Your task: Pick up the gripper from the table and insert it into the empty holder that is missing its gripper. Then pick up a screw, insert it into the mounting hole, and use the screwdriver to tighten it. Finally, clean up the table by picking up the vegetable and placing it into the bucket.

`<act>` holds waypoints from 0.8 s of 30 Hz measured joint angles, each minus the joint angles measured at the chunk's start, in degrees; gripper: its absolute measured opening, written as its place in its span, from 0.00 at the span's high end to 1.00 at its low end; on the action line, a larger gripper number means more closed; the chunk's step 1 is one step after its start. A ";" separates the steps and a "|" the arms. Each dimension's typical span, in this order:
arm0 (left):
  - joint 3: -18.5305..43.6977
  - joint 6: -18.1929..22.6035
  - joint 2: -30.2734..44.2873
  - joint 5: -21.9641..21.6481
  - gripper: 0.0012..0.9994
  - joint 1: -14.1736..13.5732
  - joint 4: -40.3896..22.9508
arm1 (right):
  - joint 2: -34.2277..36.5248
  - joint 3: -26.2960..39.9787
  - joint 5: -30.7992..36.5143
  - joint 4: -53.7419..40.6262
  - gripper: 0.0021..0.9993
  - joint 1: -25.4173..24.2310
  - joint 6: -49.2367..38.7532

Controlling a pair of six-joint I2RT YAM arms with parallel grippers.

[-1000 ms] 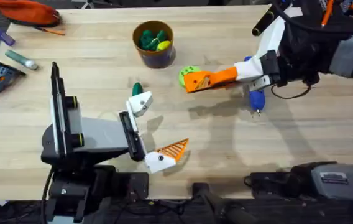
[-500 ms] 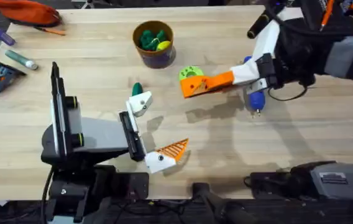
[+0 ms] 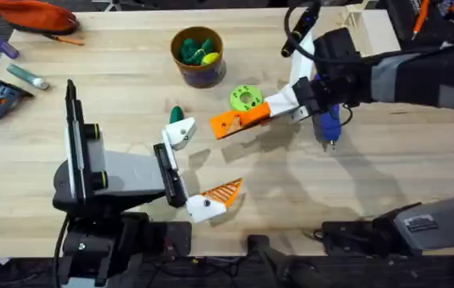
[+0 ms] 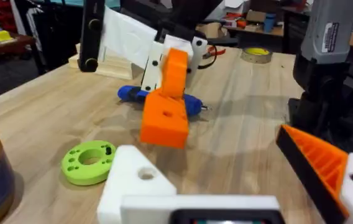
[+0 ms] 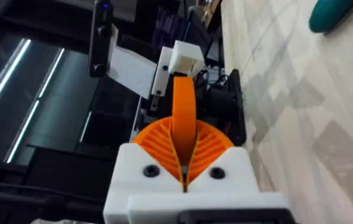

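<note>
Gripper clamped in my right claw, above mid-bench. Left claw apart, one holder bare. Screwdriver lies toward the right edge.

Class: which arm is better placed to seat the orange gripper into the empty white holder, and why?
Right. The right gripper already clamps the orange gripper, just beside the left arm's empty white holder; the left gripper is open, presenting it.

bucket behind the disc, screwdriver right of it, vegetable perhaps touching holder
</note>
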 joint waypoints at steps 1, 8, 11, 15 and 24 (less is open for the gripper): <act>0.02 -0.01 0.02 0.00 0.01 0.00 0.00 | 0.00 0.00 0.00 0.23 0.99 0.35 0.65; 0.00 0.01 0.02 0.00 0.01 0.00 0.00 | 0.02 0.00 0.00 0.35 0.99 1.09 6.16; 0.00 -0.01 0.02 0.00 0.01 0.00 0.00 | 0.00 0.00 0.00 0.35 0.99 1.66 7.16; 0.02 -0.01 0.00 0.00 0.01 0.00 0.00 | 0.00 0.00 0.00 0.37 0.99 2.73 7.86; 0.00 -0.01 0.00 0.00 0.01 0.00 0.00 | 0.00 0.00 0.00 0.37 0.99 3.24 8.45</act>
